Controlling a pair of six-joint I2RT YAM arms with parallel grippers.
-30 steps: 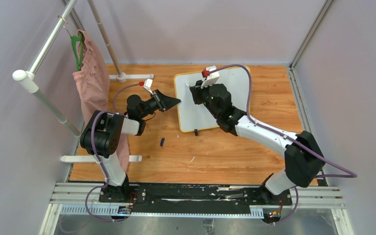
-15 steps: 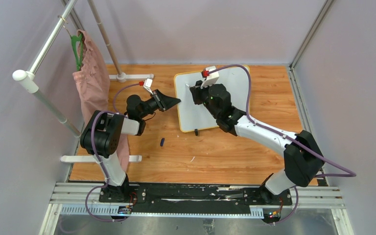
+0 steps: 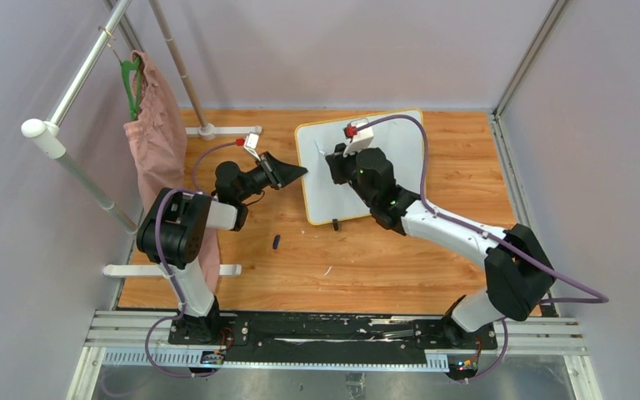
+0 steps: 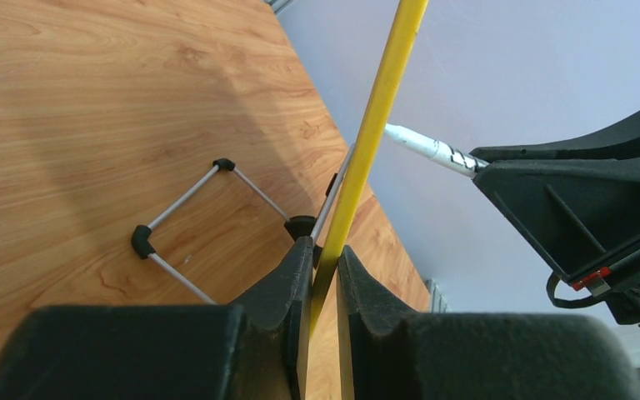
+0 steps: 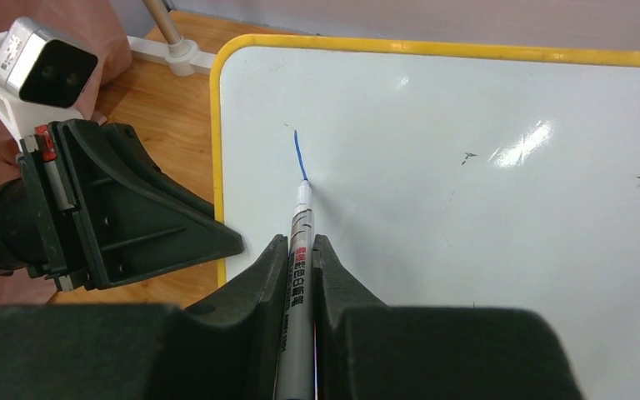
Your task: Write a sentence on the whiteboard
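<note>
Wood tabletop [image 3: 383, 267], whiteboard [image 3: 321, 192] toward 12 o'clock. My left gripper [image 4: 325, 258] clamps its 9 o'clock rim. My right gripper [image 5: 300, 250], pinching the marker [image 5: 302, 218], just slid toward 6 o'clock, trailing one blue stroke [image 5: 299, 154]: writing barely begun.

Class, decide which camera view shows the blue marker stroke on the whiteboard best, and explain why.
Right wrist: the blue stroke runs clear on the whiteboard above the marker. Top external leaves it too small to see; left wrist sees only the board's yellow edge.
</note>
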